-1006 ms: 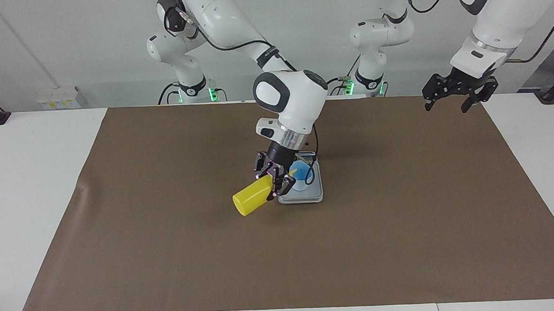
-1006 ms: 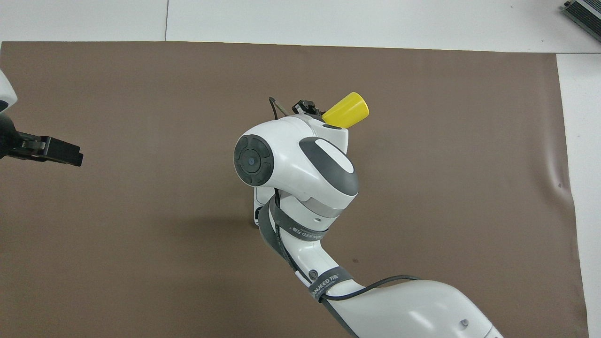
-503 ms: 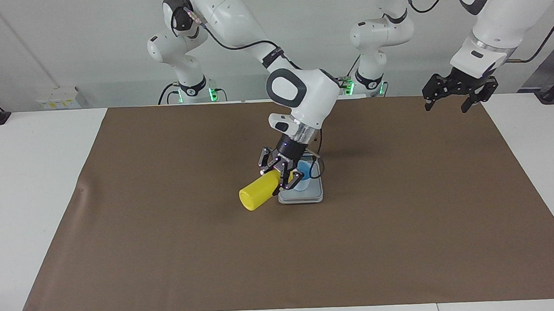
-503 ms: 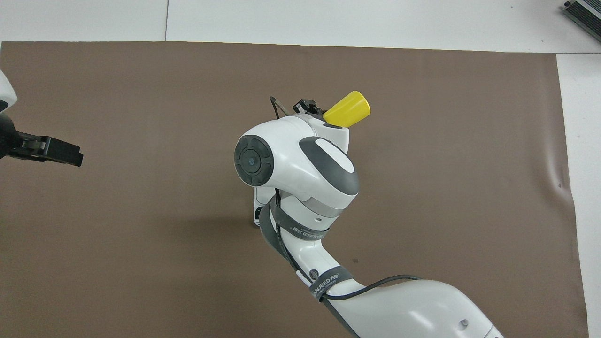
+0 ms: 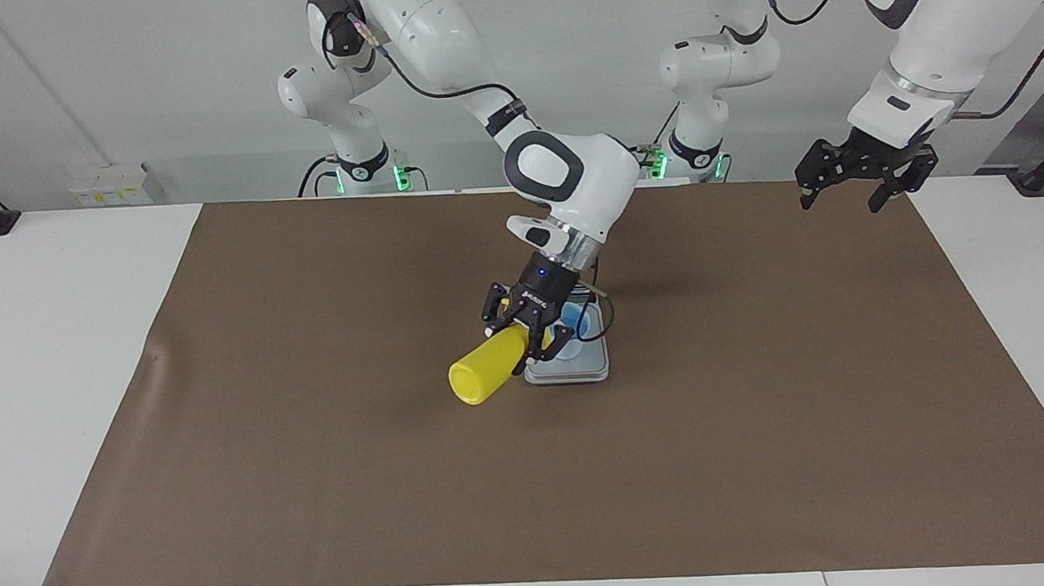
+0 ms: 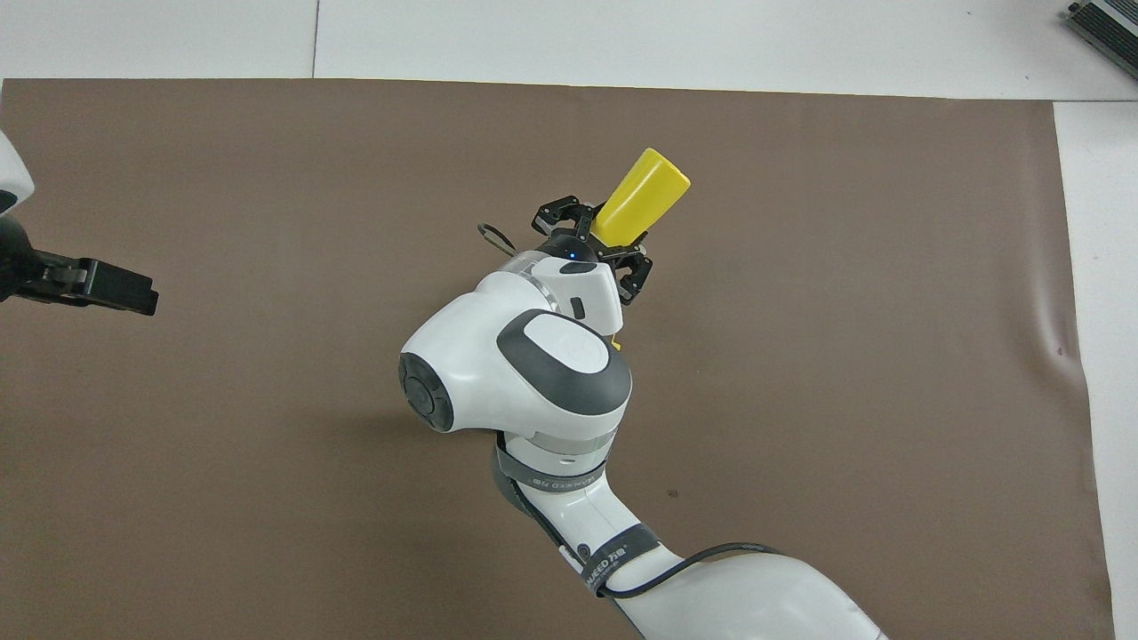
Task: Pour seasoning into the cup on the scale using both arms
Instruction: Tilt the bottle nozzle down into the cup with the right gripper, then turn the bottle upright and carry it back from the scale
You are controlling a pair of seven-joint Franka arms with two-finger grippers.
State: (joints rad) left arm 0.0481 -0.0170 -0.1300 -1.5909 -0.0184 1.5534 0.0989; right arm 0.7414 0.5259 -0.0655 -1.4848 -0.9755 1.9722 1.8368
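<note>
My right gripper (image 5: 525, 336) (image 6: 601, 240) is shut on the seasoning, a yellow squeeze bottle (image 5: 480, 377) (image 6: 642, 191). The bottle hangs tipped on its side, its flat base pointing away from the cup (image 5: 576, 325). That light blue cup stands on the silver-grey scale (image 5: 581, 369) near the middle of the mat. The gripper hides the bottle's nozzle end, right beside the cup. In the overhead view the right arm covers the cup and the scale. My left gripper (image 5: 842, 201) (image 6: 120, 292) waits open and empty in the air over the mat's edge at the left arm's end.
A brown mat (image 5: 761, 423) covers most of the white table (image 5: 60, 353). It has a small crease (image 5: 155, 357) toward the right arm's end. A grey device (image 6: 1107, 22) lies at the table's corner farthest from the robots.
The right wrist has turned and drawn back toward the robots, swinging the bottle's base farther from them while the nozzle end stays by the cup. The left arm has not moved.
</note>
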